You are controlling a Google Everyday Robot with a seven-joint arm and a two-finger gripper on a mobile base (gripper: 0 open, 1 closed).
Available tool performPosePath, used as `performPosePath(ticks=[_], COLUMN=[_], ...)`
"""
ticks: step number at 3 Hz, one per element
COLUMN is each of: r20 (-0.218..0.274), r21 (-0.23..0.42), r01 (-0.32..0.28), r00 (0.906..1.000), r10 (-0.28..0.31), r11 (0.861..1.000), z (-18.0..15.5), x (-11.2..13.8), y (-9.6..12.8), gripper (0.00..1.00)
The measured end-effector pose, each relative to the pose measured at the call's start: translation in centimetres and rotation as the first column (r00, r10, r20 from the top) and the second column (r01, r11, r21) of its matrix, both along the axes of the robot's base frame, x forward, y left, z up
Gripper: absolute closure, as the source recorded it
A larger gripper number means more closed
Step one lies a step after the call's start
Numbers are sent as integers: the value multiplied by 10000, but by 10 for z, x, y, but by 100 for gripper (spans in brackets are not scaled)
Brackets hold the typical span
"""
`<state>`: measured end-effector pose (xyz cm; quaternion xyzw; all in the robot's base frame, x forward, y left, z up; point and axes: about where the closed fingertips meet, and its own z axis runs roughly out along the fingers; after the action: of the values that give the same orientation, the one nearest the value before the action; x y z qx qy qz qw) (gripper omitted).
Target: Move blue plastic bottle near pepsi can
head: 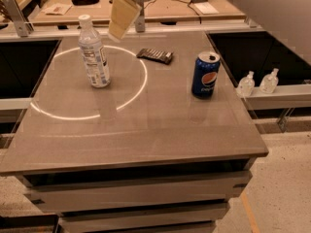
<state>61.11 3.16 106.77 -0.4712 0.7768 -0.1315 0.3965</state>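
Observation:
The blue plastic bottle [94, 52] stands upright on the left part of the table, clear with a white cap and a pale label. The pepsi can [205, 75] stands upright to the right, well apart from the bottle. My gripper [121, 17] hangs above the table's far side, to the right of and above the bottle's cap, not touching it. It holds nothing that shows.
A flat dark snack wrapper [155, 55] lies between bottle and can, toward the back. A bright ring of light [138, 92] lies on the grey table [146, 130]. Two small pump bottles [257, 83] stand on a ledge at right. A cluttered bench runs behind.

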Motion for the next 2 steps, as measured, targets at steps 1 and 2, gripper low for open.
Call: performPosePath(ticks=[1,2], r20=[0,-531], r21=[-98,871], r01=[152,323], r00=[9999,9982], r10=[-152,-278], r11=[9998,9957], z=[1,-6], x=[1,15], y=[1,8], gripper=[0,0])
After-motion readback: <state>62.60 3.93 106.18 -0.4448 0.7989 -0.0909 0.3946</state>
